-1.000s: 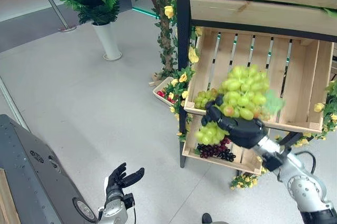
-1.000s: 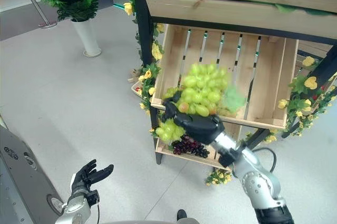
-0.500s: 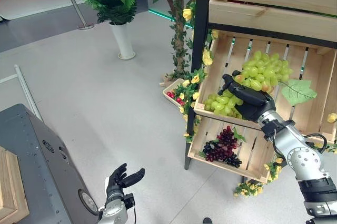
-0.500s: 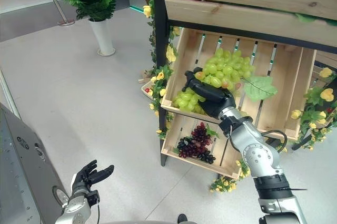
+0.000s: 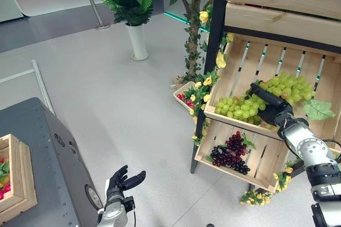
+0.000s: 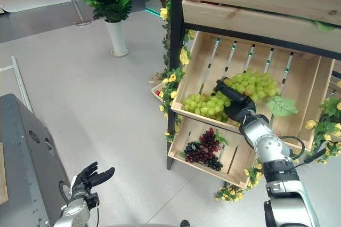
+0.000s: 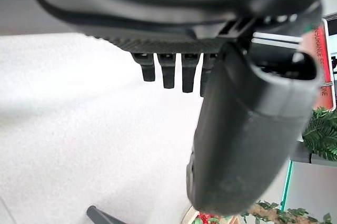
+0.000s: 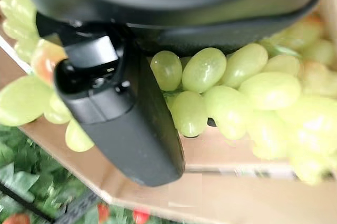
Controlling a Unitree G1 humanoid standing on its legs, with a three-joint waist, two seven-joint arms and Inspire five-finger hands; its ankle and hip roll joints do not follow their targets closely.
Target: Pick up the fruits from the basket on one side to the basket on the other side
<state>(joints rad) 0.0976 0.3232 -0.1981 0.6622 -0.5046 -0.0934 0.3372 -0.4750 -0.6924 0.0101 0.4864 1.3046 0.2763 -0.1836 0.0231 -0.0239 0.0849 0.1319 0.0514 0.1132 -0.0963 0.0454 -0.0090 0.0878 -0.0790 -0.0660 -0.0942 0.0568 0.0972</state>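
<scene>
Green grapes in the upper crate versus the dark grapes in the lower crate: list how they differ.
Colour: the green grapes are pale yellow-green, the dark grapes deep purple-black.
Place: the green grapes lie in the upper crate, the dark grapes in the lower crate.
Contact: the right hand is at the green grapes, while the dark grapes lie untouched.
Amount: the green grapes make the larger heap.
Both are bunches lying on slatted wooden crates.

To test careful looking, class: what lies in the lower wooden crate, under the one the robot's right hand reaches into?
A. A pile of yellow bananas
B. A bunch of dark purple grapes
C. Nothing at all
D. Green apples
B: a bunch of dark purple grapes lies in the lower crate, below the upper crate where the right hand is among the green grapes.
</scene>
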